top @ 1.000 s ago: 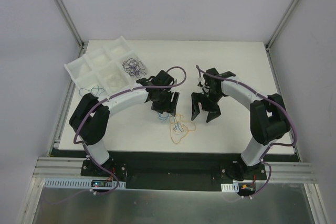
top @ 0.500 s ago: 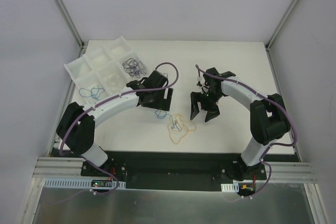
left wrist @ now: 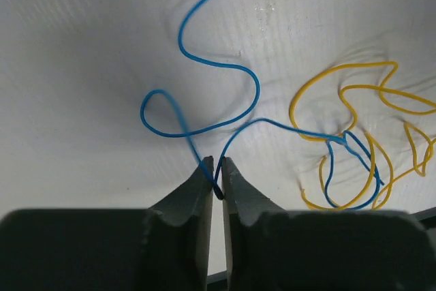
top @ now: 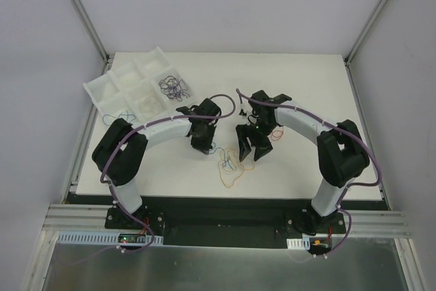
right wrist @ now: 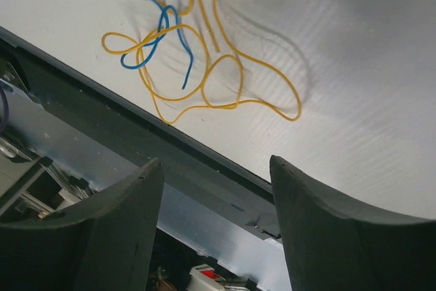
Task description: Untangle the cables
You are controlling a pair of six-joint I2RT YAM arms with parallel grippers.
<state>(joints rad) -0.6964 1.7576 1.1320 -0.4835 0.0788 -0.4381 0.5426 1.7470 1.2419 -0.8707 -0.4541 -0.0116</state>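
Left gripper (left wrist: 216, 168) clenched on the blue wire (left wrist: 204, 59), right gripper (right wrist: 214, 163) hung released above; blue threaded through the yellow wire (left wrist: 354, 107) loops on the table (left wrist: 82, 66) (separation barely begun, I judge).

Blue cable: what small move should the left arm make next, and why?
Probably pull the left end effector slowly away from the yellow cable. It is shut on the blue cable, whose far part crosses through the yellow loops. The right end effector is open near the yellow cable and holds nothing.
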